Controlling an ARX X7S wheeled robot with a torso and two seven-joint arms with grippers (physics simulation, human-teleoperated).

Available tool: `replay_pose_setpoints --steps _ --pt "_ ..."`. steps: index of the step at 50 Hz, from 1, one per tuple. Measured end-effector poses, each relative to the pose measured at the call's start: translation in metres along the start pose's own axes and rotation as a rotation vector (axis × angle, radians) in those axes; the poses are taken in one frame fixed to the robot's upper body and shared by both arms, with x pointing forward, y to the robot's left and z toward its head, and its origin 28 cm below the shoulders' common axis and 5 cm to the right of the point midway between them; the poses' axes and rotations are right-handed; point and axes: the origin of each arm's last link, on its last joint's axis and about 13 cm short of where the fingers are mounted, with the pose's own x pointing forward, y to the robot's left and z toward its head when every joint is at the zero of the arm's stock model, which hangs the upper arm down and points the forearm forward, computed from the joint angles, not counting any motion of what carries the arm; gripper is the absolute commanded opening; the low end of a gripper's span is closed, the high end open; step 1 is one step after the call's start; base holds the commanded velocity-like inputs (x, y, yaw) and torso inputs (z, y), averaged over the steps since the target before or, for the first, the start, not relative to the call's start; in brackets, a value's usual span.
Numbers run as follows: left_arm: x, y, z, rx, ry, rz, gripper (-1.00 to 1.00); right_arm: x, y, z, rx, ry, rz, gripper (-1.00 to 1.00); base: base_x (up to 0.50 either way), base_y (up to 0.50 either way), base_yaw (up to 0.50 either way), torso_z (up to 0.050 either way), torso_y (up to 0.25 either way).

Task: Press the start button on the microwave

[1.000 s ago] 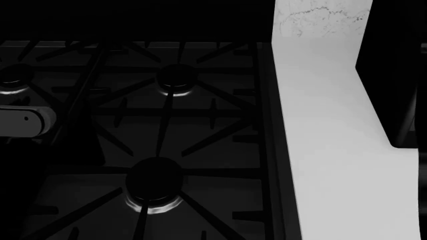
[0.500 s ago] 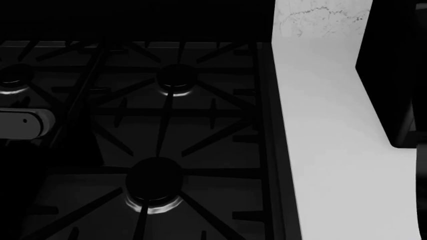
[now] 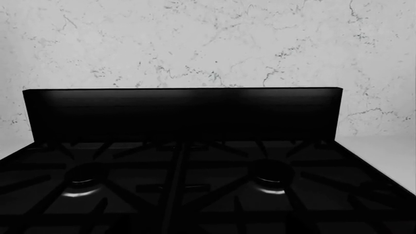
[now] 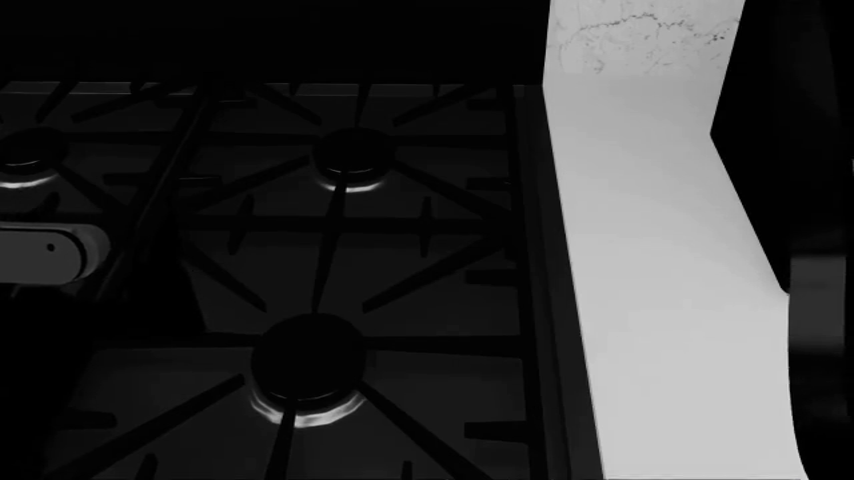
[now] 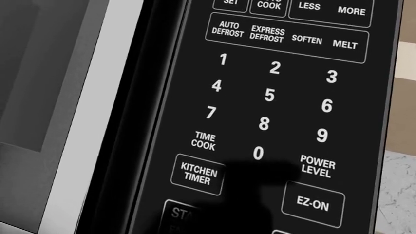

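The microwave's control panel (image 5: 273,97) fills the right wrist view, with number keys, KITCHEN TIMER (image 5: 198,174) and EZ-ON (image 5: 312,204). The start button (image 5: 177,214) sits at the panel's lower edge, only its letters "STA" showing. A dark shape (image 5: 250,200), my right gripper or its shadow, covers the rest of it; no separate fingers can be made out. In the head view the microwave (image 4: 787,130) is a dark block at the right, with my right arm (image 4: 821,360) in front of it. A grey part of my left arm (image 4: 47,250) hovers over the stove.
A black gas stove (image 4: 320,280) with burners and grates lies below. A white counter (image 4: 654,300) runs between the stove and the microwave. The stove's back panel (image 3: 182,114) and a marble wall (image 3: 208,44) show in the left wrist view.
My right arm has come further into the head view at the right edge, rising beside the microwave. The grey left arm part has shifted slightly down.
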Motion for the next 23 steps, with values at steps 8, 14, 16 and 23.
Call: replay_pose_setpoints --steps 8,14,16,23 --pt "-0.0004 0.0005 -0.0005 0.001 0.0 0.002 1.0 0.0016 -0.0012 0.0018 0.017 -0.004 0.01 -1.0 0.02 0.0 0.01 0.004 0.0" --pt "-0.0007 0.0011 -0.0007 0.0 0.0 0.005 1.0 0.0023 -0.0009 0.002 0.024 -0.008 0.013 -1.0 0.02 0.01 0.01 0.003 0.0" --pt "-0.0008 0.0013 -0.0008 0.0 0.0 0.005 1.0 0.0023 -0.0009 0.0019 0.025 -0.008 0.013 -1.0 0.02 0.01 0.01 0.006 0.0" --pt "-0.0011 0.0012 -0.0004 0.0 -0.001 0.006 1.0 0.0025 -0.0001 0.0017 0.031 -0.01 0.009 -1.0 0.01 0.0 0.01 0.003 0.0"
